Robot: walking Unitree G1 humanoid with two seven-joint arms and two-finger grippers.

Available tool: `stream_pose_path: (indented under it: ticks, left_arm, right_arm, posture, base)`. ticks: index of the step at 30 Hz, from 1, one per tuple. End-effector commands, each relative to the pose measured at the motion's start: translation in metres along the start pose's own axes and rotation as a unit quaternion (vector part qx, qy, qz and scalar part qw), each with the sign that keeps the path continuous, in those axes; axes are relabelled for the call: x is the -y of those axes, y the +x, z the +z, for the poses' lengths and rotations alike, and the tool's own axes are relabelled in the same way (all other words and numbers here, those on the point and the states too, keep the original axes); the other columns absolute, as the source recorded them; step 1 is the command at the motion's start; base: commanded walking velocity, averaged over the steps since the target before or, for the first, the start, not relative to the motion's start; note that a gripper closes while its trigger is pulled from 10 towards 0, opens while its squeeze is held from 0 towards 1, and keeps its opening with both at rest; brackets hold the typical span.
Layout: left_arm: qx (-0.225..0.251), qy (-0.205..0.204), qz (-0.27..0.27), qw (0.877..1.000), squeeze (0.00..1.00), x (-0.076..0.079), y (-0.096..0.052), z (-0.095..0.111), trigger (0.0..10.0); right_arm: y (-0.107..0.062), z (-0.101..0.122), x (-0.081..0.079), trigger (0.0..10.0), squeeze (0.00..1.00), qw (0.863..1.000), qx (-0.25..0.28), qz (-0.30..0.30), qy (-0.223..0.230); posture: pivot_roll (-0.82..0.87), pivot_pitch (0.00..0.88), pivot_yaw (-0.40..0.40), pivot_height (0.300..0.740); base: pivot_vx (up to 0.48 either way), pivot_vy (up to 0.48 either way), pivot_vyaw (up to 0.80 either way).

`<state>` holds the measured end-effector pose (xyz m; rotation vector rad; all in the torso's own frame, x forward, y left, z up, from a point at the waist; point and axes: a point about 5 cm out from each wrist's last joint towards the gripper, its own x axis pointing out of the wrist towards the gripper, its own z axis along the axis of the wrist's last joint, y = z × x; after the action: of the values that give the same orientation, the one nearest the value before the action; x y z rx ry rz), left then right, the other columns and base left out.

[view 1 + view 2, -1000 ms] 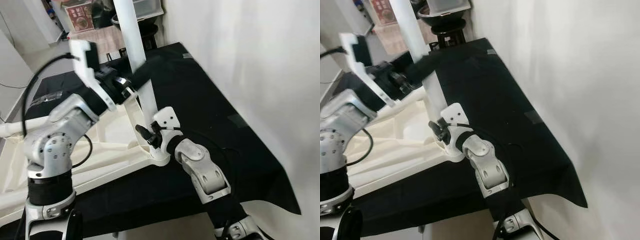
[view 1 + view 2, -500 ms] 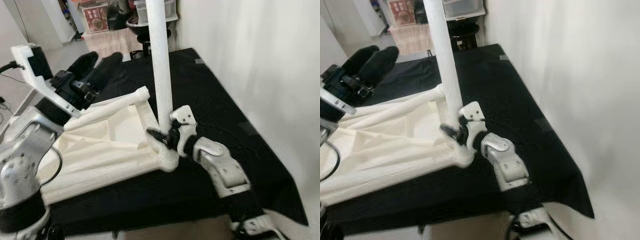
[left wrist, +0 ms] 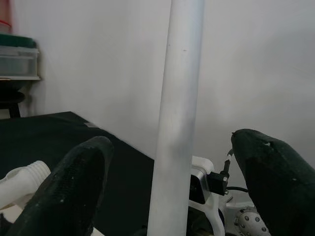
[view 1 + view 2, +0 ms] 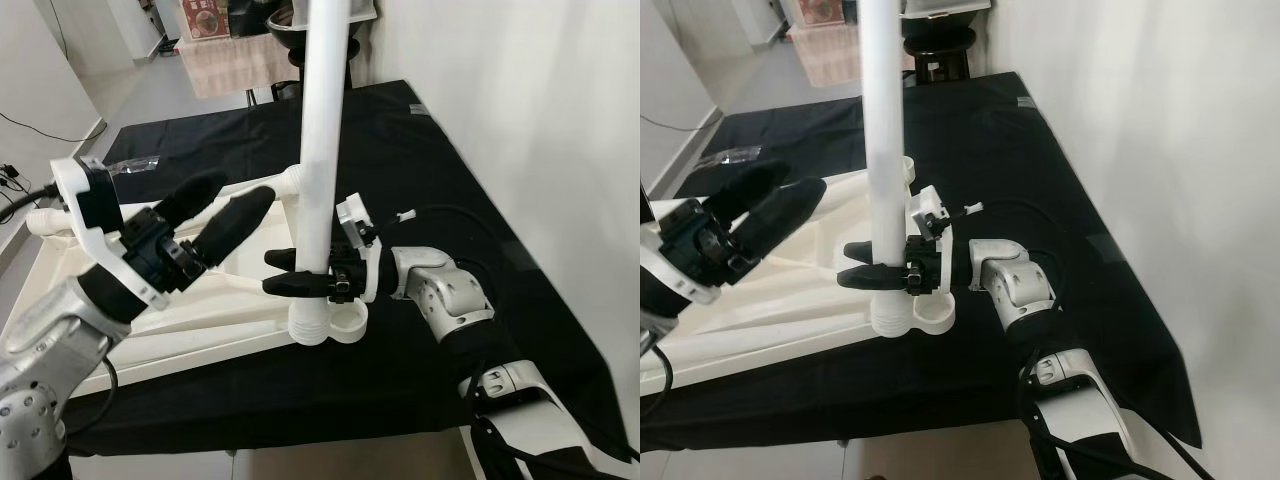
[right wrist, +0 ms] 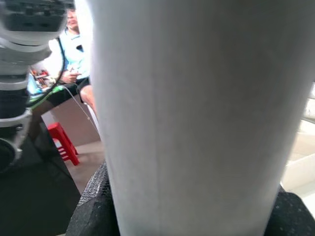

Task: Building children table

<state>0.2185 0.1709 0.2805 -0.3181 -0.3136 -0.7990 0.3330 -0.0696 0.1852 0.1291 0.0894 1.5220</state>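
Since the earlier frames the left tool [image 4: 215, 213] has let go of the white table leg [image 4: 322, 150] and now sits apart from it, its fingers [image 4: 238, 222] spread wide and holding nothing, pointed toward the leg over the white upside-down children's table frame [image 4: 200, 300]. Camera has also shifted, so the whole scene sits differently. Right tool [image 4: 283, 272] is at the lower part of the leg, one black finger on each side, clamped on it just above the corner socket [image 4: 327, 324]. Leg is held upright beside that empty socket at the near right corner of the frame. Frame lies flat on the tabletop [image 4: 430, 170], which is covered with a black cloth. Threaded white stub [image 4: 289, 180] shows at the far corner of the frame, behind the leg. Small clear plastic bag [image 4: 125, 166] lies on the cloth at the far left. White wall runs along the right side of the tabletop. Right wrist view: leg surface very close between the black pads [image 5: 96, 206], with a seated person [image 5: 74, 49] and a red stool [image 5: 61, 142] in the background. Left wrist view: leg between the two spread fingers, not touched.
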Motion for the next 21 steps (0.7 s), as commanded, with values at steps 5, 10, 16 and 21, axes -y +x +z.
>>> stream_pose_path:
  ticks: [5, 10, 16, 21]
  left_arm:
    - [-0.106, 0.019, 0.057, 0.993, 0.0, -0.001, -0.006, -0.038, 10.0]
    - [-0.19, 0.012, 0.073, 0.979, 0.0, 0.01, -0.018, -0.075, 10.0]
    - [-0.217, 0.001, 0.089, 0.972, 0.0, 0.015, -0.029, -0.086, 10.0]
    - [-0.237, 0.013, 0.127, 0.963, 0.0, 0.014, -0.036, -0.098, 10.0]
  right_arm:
    - [-0.004, 0.013, 0.006, 10.0, 0.0, 0.998, 0.024, -0.036, -0.051]
    - [-0.016, 0.015, 0.012, 10.0, 0.0, 0.995, 0.039, -0.07, -0.061]
    - [-0.024, 0.016, 0.016, 10.0, 0.0, 0.992, 0.047, -0.093, -0.066]
    - [-0.024, 0.013, 0.014, 10.0, 0.0, 0.993, 0.046, -0.087, -0.071]
  posture:
    - [0.01, 0.081, 0.073, 0.74]
    - [0.0, 0.09, 0.076, 0.74]
    - [0.01, 0.098, 0.082, 0.74]
    - [0.01, 0.105, 0.083, 0.74]
  base:
    - [0.0, 0.0, 0.0]
    - [0.0, 0.0, 0.0]
    - [0.0, 0.0, 0.0]
    - [0.0, 0.0, 0.0]
